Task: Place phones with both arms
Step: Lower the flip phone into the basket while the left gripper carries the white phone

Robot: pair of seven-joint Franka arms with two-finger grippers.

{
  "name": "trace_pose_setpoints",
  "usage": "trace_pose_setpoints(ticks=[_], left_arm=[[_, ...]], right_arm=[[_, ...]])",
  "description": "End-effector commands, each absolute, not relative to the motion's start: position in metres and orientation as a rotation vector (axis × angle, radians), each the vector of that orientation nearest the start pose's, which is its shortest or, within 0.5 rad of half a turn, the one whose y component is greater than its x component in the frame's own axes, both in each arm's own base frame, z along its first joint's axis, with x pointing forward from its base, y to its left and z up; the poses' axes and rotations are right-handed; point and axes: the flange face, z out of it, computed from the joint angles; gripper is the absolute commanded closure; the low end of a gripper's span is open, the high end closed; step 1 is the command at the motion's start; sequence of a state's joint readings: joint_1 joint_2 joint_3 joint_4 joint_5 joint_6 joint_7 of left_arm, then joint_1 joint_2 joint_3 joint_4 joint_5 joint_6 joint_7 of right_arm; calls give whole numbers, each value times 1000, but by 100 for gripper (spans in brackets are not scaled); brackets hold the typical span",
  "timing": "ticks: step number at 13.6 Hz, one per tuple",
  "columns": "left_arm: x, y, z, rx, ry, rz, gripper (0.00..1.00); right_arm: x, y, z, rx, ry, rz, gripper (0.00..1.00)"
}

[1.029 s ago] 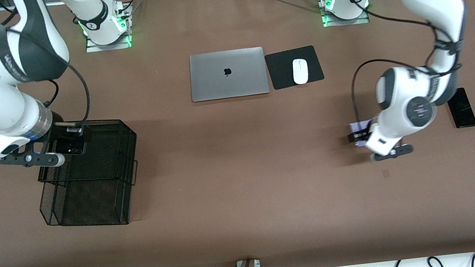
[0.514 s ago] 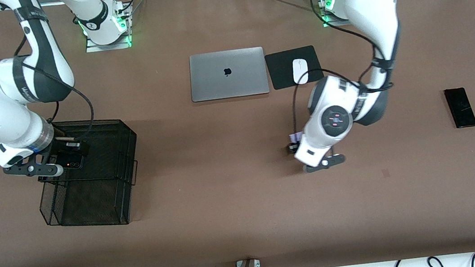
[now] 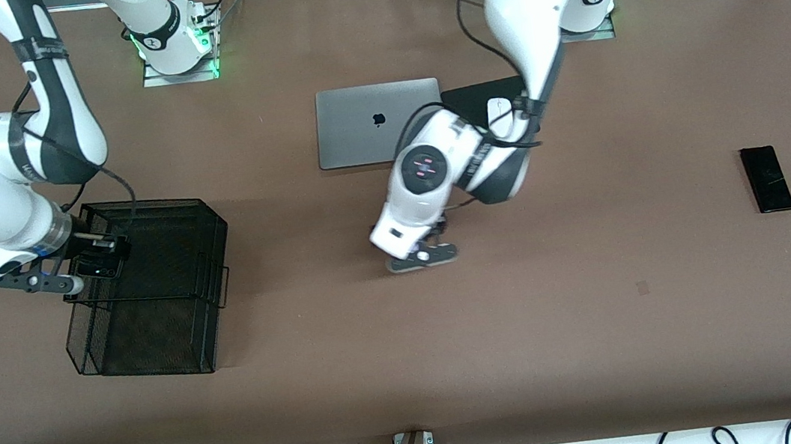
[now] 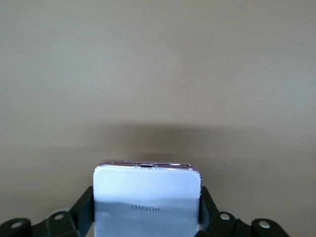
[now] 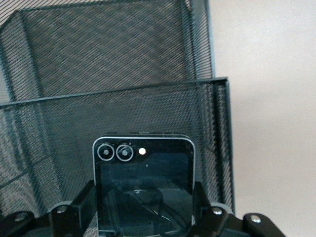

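Plainly found the left gripper (image 4: 147,210) up over a bare stretch of the brown table (image 3: 527,311), close to the closed silver laptop (image 3: 361,124). Saw its jaws drawn in partway and clamped on the small squarish lavender-white phone (image 4: 147,187), one black finger (image 4: 85,207) pressed to each side edge, the pale back with its HUAWEI lettering turned to the left wrist camera. Could make out almost none of that phone from the front view, with the left arm's wrist covering it. Noted the right gripper (image 5: 143,212) over the black wire-mesh basket (image 3: 170,295), at the basket's rim toward the right arm's end of the table. Saw its jaws set wide apart on the small squarish black phone (image 5: 143,182), held by its side edges, two round camera lenses and a small flash showing along the top of its glossy face. Saw mesh walls of the basket filling most of the right wrist view past that phone. Spotted the long slim black phone (image 3: 767,179) lying flat on the table toward the left arm's end, well apart from both grippers. Noted a black mouse pad (image 3: 474,95) beside the laptop, with a white mouse (image 3: 498,107) on it, both partly covered by the left arm.
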State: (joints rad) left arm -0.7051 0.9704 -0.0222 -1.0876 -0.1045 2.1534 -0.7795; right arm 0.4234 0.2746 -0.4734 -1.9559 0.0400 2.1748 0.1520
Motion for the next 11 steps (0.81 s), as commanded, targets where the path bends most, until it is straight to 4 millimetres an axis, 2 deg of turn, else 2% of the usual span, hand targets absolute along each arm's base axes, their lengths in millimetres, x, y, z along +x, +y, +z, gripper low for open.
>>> trace_pose_setpoints(ticks=[1, 3, 4, 5, 6, 8, 9, 11], left_arm=[[584, -555, 229, -3327, -163, -87, 100], [576, -567, 218, -3341, -195, -115, 100], [577, -567, 213, -3339, -271, -133, 100], [580, -563, 202, -3327, -312, -157, 100], [574, -568, 191, -3322, -296, -165, 100], [571, -570, 182, -3314, -297, -198, 100], [569, -571, 178, -3310, -319, -197, 100], [568, -574, 169, -3324, -346, -227, 100]], right_arm=[[603, -24, 341, -3165, 354, 16, 100], [605, -24, 331, -3143, 337, 35, 100], [606, -25, 329, -3146, 324, 27, 100], [606, -25, 328, -3146, 325, 27, 85], [606, -28, 327, -3147, 332, 29, 34], [607, -30, 329, -3144, 347, 19, 8], [609, -27, 330, -3143, 349, 14, 2], [613, -26, 337, -3143, 341, -2, 0]])
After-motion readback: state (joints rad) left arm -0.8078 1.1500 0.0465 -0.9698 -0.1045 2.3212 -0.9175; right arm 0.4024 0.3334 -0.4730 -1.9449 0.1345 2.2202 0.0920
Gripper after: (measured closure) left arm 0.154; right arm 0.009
